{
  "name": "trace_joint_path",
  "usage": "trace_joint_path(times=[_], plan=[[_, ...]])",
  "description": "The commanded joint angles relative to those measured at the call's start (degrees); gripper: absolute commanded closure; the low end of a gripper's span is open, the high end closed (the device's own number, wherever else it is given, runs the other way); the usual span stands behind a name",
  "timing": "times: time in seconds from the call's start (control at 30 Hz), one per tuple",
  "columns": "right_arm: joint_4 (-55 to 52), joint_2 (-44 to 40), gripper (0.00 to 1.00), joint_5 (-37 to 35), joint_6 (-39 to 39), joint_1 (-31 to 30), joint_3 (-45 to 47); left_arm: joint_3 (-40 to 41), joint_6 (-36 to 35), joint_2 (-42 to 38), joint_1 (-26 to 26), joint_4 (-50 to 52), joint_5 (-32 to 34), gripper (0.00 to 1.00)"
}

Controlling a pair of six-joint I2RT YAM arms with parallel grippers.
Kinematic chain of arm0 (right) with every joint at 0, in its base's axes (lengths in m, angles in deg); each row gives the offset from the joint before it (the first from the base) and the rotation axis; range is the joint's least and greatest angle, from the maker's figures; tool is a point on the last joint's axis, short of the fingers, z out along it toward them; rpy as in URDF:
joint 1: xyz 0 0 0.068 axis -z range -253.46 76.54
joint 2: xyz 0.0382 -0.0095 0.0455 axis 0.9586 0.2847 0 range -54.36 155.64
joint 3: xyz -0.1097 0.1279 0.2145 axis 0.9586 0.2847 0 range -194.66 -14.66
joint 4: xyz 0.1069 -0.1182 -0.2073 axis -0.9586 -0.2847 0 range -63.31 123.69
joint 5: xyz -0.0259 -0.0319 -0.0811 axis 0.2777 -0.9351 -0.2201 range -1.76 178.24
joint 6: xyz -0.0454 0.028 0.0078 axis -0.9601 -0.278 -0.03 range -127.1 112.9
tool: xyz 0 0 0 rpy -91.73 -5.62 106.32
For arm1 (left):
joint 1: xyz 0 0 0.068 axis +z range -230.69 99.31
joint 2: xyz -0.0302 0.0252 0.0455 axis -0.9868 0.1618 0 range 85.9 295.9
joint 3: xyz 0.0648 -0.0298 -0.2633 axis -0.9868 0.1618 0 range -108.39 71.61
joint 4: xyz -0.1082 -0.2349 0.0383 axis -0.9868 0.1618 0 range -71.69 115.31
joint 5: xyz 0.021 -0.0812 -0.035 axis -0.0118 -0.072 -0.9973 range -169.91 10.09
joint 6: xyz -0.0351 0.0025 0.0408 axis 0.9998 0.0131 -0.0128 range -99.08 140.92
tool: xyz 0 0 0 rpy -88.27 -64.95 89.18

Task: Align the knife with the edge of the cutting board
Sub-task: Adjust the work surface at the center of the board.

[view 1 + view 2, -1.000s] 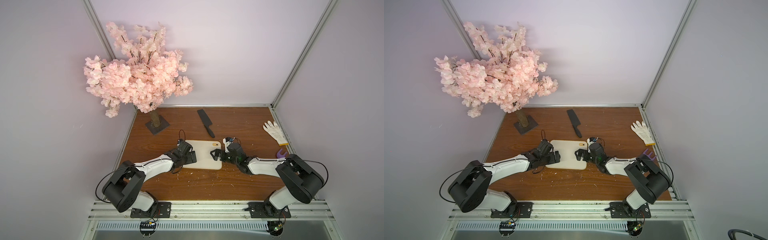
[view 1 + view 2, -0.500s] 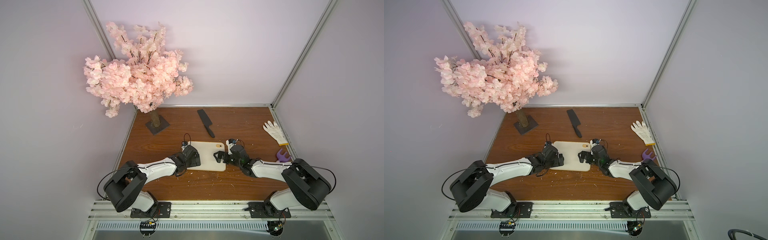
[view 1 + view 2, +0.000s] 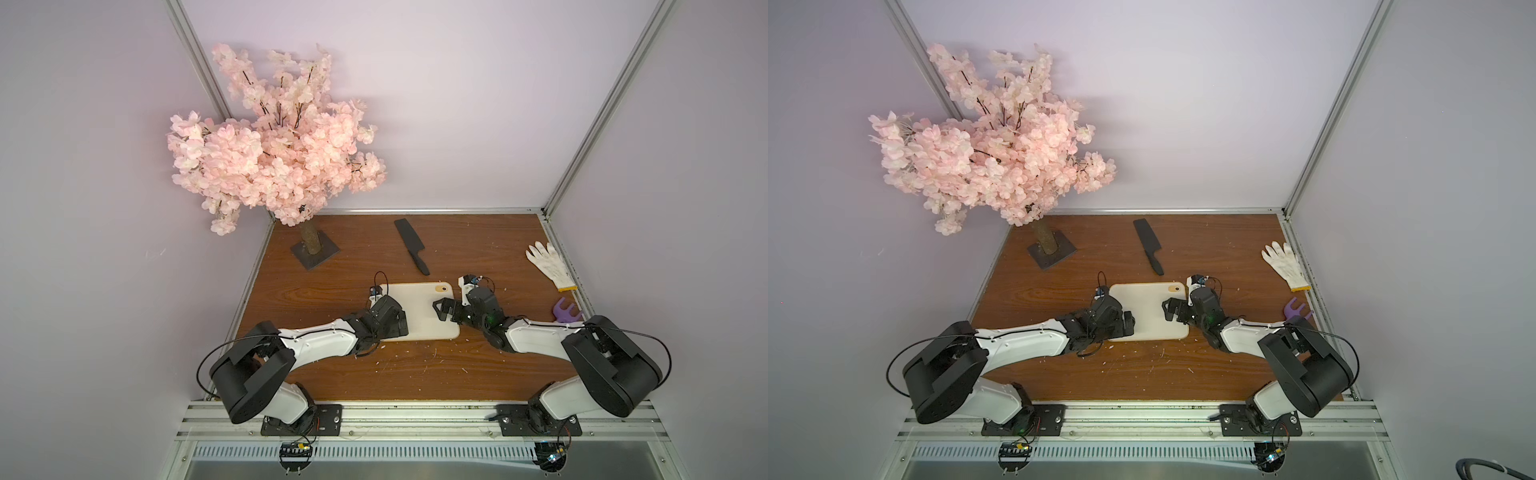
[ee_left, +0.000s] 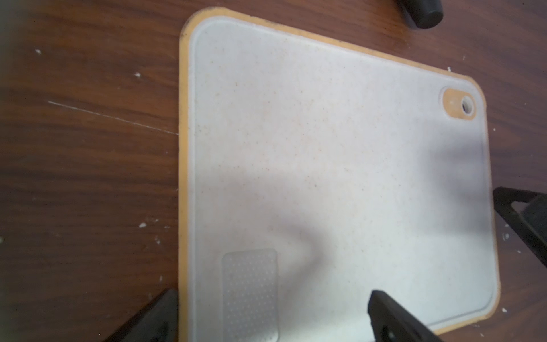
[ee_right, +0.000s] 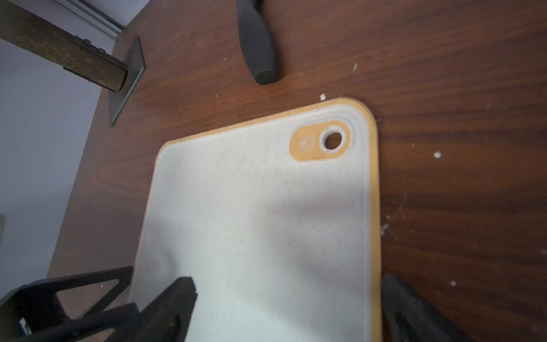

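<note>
The knife (image 3: 410,244) lies slanted at 12 o'clock of the cutting board (image 3: 419,307), apart from it. The left gripper (image 4: 273,293) at 9 o'clock and the right gripper (image 5: 288,279) at 3 o'clock hold nothing. Their jaws are spread wide astride its side edges, likely to square it.

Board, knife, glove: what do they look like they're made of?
Cutting board: likely plastic; matte cream surface with fine speckles, a moulded groove and an orange rim.
Knife: uniformly matte black with no metallic glint; plastic or coated metal, cannot tell.
Glove: white knit fabric by the look, lying limp, with a yellow-orange cuff edge.
</note>
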Motion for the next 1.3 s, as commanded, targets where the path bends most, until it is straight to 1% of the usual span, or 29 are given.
trace_joint_path(times=[0.0,0.17,0.63,1.27], plan=[[-3.78,3.59,0.0,10.18,1.23,-1.23,-0.36,1.07,3.31,2.95,-2.5,-2.15,-13.39,0.0],[-4.06,3.35,0.0,9.68,1.3,-1.2,-0.07,0.31,2.91,4.07,-2.49,-2.14,-12.88,0.0],[-3.92,-1.83,0.01,9.11,3.24,-1.57,3.52,-3.09,2.16,6.0,-2.46,-0.34,-10.69,0.0],[-5.55,-2.08,0.01,8.03,2.78,-1.72,2.44,-4.36,1.84,5.44,-2.48,1.18,-10.21,0.0]])
